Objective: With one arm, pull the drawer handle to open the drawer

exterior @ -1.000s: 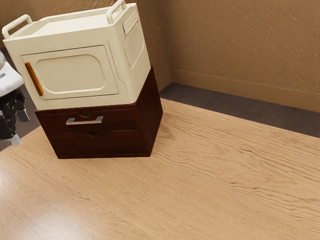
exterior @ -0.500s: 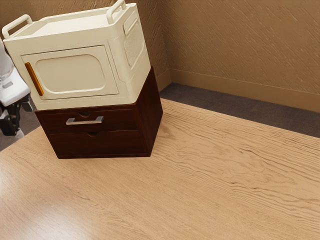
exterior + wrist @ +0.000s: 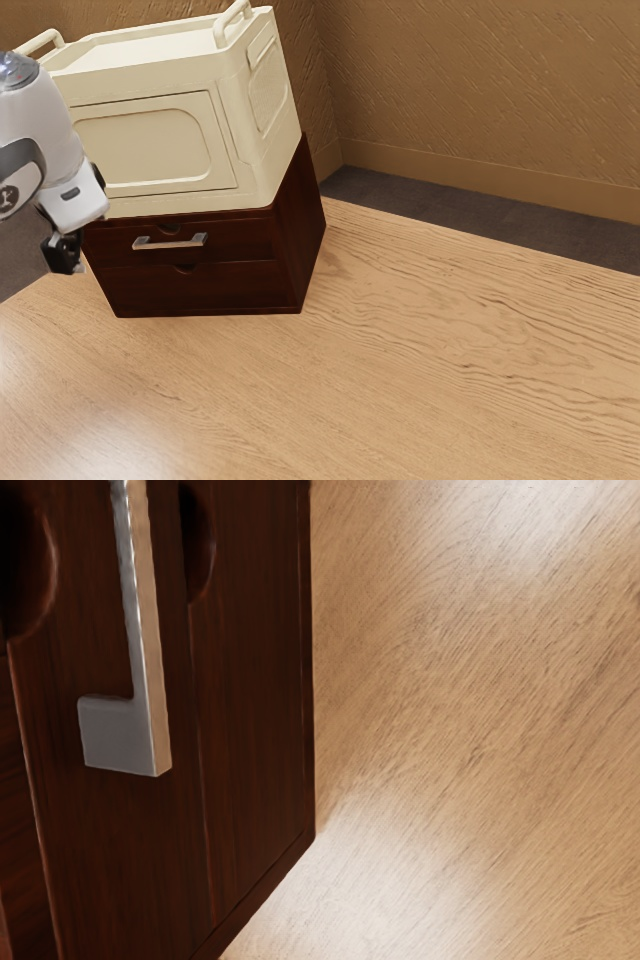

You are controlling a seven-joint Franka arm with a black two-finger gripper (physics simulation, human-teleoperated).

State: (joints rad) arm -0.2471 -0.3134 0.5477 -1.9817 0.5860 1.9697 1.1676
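At the exterior view's left edge hangs my black gripper (image 3: pixel 66 262), a short way to the left of the metal handle (image 3: pixel 170 242) and apart from it. Whether its fingers stand apart cannot be made out. The handle is a silver bar on the upper drawer (image 3: pixel 245 238) of a dark red-brown wooden cabinet (image 3: pixel 305 225). Both drawers sit flush with the cabinet front. In the wrist view the handle (image 3: pixel 148 660) runs along the drawer front (image 3: pixel 110 850), with one squared end bracket visible.
A cream box (image 3: pixel 150 150) with a front door and top rails stands on the cabinet. Wooden tabletop (image 3: pixel 400 350) extends in front of the cabinet and toward the exterior view's right. Brown walls (image 3: pixel 480 90) rise behind.
After edging slightly further into view at the left edge, my arm has come forward toward the cabinet front, now covering the box's orange door handle. Cabinet and drawers have stayed put.
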